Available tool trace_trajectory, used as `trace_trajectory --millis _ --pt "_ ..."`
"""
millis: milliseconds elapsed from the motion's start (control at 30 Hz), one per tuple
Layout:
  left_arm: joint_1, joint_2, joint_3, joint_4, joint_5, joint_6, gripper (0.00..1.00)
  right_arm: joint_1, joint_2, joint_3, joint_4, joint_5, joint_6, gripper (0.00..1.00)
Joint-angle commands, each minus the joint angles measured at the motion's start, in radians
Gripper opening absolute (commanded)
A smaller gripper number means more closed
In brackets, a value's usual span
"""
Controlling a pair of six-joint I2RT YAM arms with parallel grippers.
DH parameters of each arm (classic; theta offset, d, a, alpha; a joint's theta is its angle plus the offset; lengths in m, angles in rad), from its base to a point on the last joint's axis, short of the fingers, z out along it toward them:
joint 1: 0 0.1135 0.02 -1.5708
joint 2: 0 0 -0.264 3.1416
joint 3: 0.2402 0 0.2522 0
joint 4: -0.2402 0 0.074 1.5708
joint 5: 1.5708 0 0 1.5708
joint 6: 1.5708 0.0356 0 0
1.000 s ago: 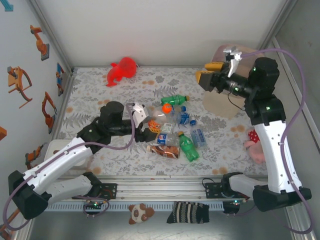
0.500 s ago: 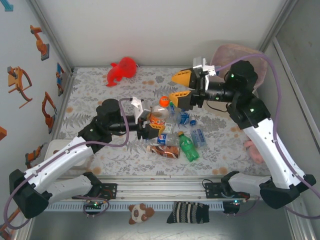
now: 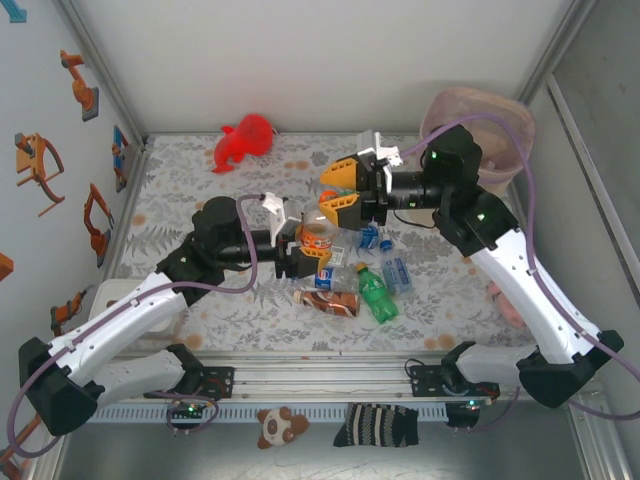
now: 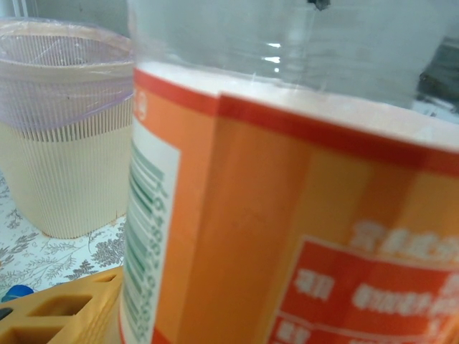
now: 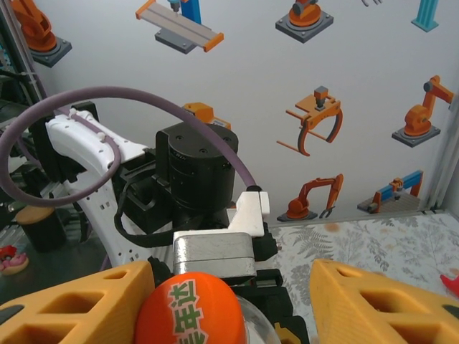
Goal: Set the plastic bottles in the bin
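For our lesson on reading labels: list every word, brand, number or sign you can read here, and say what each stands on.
"年达": green characters on the orange bottle cap.
White characters on the orange label: too blurred to read.
Barcode on that label: digits unreadable.
Labels of the other bottles: too small to read.
Wall pictures: robot drawings, no words.

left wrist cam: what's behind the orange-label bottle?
The bin stands behind the orange-label bottle, at left on the patterned table. A yellow finger of the left gripper shows low left. The bottle blocks the rest.
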Motion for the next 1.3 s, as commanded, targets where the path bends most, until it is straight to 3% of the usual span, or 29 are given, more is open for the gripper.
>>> trace_trajectory --millis 0,467,667,867,1033,1267 --pt "-0.011 -0.007 0.028 0.042 0.028 -0.007 0.53 0.01 -0.002 -0.003 0.007 -0.023 -0.023 0.51" --pt "-0.012 -0.018 0.025 0.06 0.014 -0.005 0.54 0.024 0.001 0.021 -0.013 -0.022 -0.026 0.2" --pt "-0.012 -0.042 0.015 0.069 -0.017 -0.006 0.74 0.024 0.0 0.045 -0.043 0.027 -0.029 0.18" --pt "-0.012 -0.084 -0.014 0.065 -0.078 0.004 0.79 0.011 0.027 0.149 -0.191 0.189 -0.083 0.18" --pt "-0.011 -0.121 -0.034 0.045 -0.134 0.013 0.81 -0.081 0.043 0.219 -0.244 0.327 -0.048 0.18" --pt "-0.008 -0.15 -0.054 0.038 -0.171 0.02 0.81 -0.359 0.092 0.317 -0.273 0.484 0.141 0.13"
